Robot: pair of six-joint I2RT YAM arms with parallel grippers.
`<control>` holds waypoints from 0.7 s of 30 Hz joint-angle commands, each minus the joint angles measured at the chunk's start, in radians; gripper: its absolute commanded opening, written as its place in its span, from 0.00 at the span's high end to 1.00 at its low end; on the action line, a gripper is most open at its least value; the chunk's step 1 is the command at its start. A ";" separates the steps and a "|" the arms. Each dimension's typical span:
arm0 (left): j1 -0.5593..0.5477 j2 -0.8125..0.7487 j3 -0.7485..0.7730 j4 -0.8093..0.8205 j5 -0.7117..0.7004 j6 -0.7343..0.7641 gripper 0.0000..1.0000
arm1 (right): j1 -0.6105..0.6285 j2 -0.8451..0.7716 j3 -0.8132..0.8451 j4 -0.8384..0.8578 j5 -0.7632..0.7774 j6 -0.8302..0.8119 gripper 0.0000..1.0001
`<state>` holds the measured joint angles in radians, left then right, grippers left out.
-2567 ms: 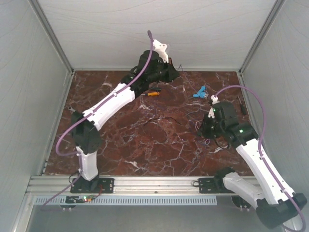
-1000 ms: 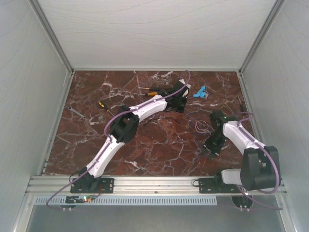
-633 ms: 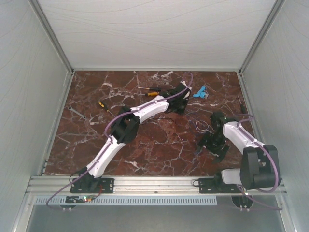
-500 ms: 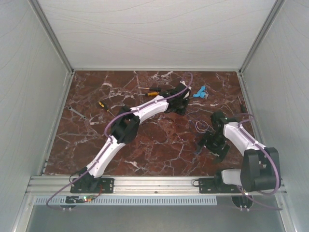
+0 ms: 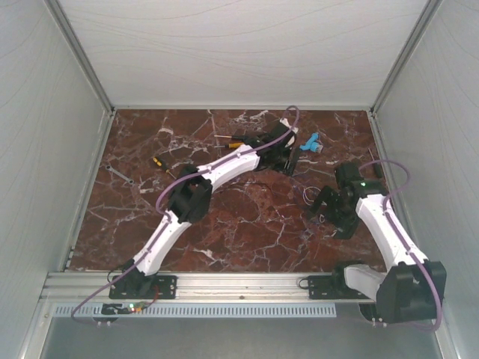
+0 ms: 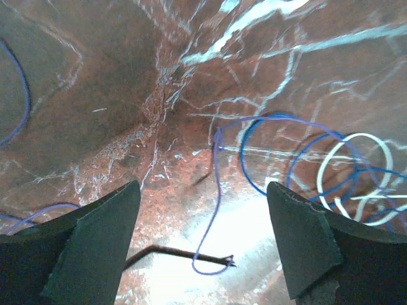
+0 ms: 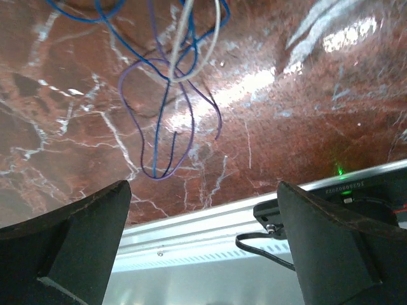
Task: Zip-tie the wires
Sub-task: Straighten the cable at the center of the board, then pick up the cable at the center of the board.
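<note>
The table (image 5: 247, 224) was glossy, veined red-brown marble; the wires (image 7: 172, 70) looked smooth and plastic-coated; the fingers (image 6: 102, 248) were matt dark plastic.

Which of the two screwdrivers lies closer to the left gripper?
The back screwdriver, lying close to the left gripper; the other screwdriver lies much farther left, nearer the wrench.

White arms (image 5: 224, 166), black joints (image 5: 191, 198), lilac cables (image 5: 288, 123) (a green light (image 5: 364, 181) on one).

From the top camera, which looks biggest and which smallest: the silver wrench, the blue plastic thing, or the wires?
1. The wires: widest spread, though thin.
2. The blue plastic thing looks smallest here.
</note>
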<state>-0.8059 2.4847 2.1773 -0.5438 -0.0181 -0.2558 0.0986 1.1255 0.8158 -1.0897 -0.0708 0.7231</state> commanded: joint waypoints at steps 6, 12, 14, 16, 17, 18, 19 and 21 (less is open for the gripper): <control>-0.010 -0.258 -0.039 0.048 0.006 0.021 0.00 | -0.006 -0.152 0.124 0.046 0.017 -0.137 0.02; 0.000 -0.491 -0.285 0.141 -0.117 0.059 0.00 | -0.005 -0.295 0.122 0.285 -0.150 -0.179 0.02; 0.021 -0.548 -0.362 0.159 -0.140 0.075 0.00 | -0.005 -0.331 0.101 0.377 -0.204 -0.175 0.02; 0.056 -0.573 -0.401 0.143 -0.142 0.074 0.01 | -0.004 -0.344 0.080 0.447 -0.237 -0.157 0.02; 0.072 -0.579 -0.416 0.134 -0.146 0.076 0.02 | -0.004 -0.340 0.073 0.472 -0.252 -0.153 0.02; 0.087 -0.582 -0.432 0.125 -0.150 0.081 0.04 | -0.005 -0.332 0.067 0.492 -0.269 -0.148 0.02; 0.100 -0.582 -0.449 0.117 -0.150 0.082 0.05 | -0.004 -0.326 0.060 0.506 -0.279 -0.141 0.02; 0.132 -0.580 -0.482 0.111 -0.116 0.069 0.10 | -0.004 -0.306 0.047 0.519 -0.297 -0.132 0.02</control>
<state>-0.7353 1.8969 1.7493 -0.4355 -0.1280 -0.1963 0.0971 0.7918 0.8974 -0.6937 -0.2806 0.5804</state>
